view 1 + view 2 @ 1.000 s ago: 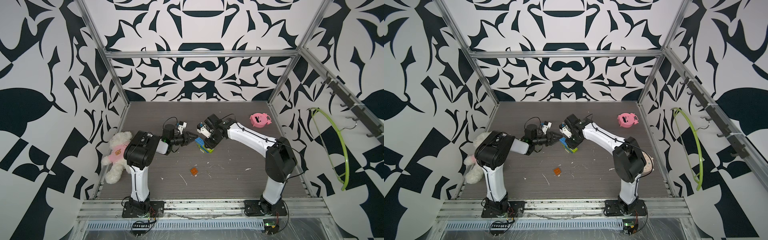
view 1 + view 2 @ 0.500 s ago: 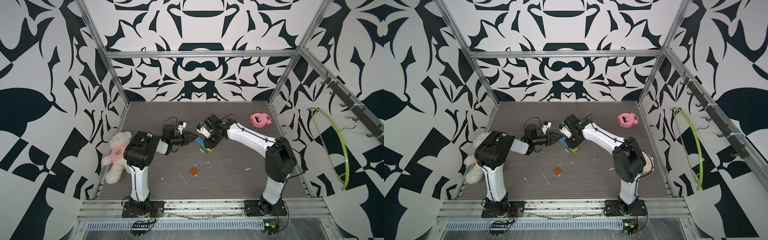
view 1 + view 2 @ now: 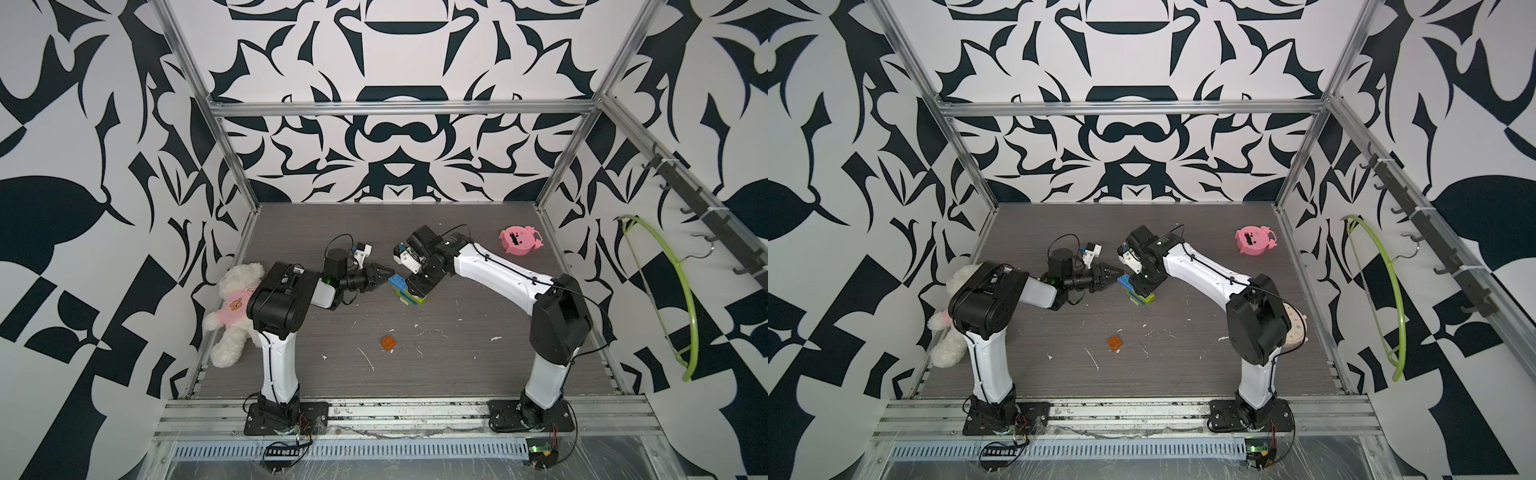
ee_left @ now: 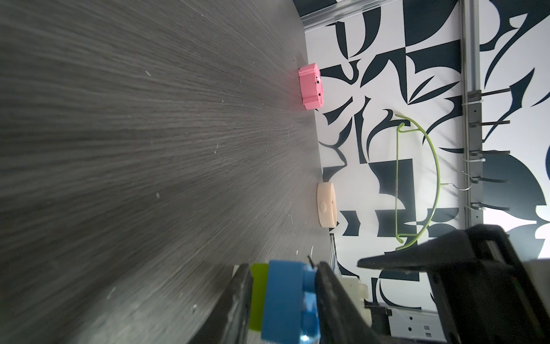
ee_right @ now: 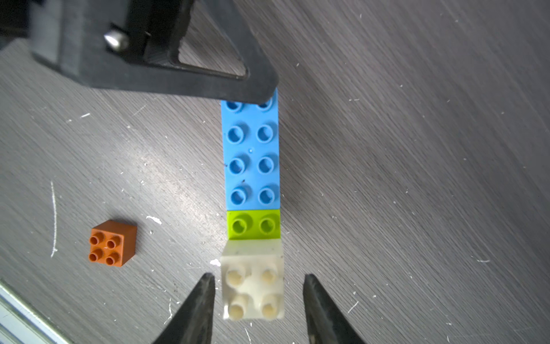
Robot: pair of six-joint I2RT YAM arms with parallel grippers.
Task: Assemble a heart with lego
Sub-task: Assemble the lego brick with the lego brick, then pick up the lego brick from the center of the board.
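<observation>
1. A loose orange brick point(image 3: 388, 343) lay alone on the table point(image 3: 457, 361), nearest the front
2. Beyond it, mid-table, stood the heart point(image 3: 415, 300); the left gripper point(image 3: 388, 273) was clamped on the end of its blue brick point(image 5: 253, 155)
3. The right gripper point(image 5: 259, 278) straddled its white brick point(image 5: 253, 293), jaws apart, with gaps on both sides
4. A teddy bear point(image 3: 235, 307) lay at the left wall; a pink toy point(image 3: 519, 241) sat far back right

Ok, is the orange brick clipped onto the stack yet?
No, the orange brick sits alone on the table, off to one side of the blue, green and white stack.
</observation>
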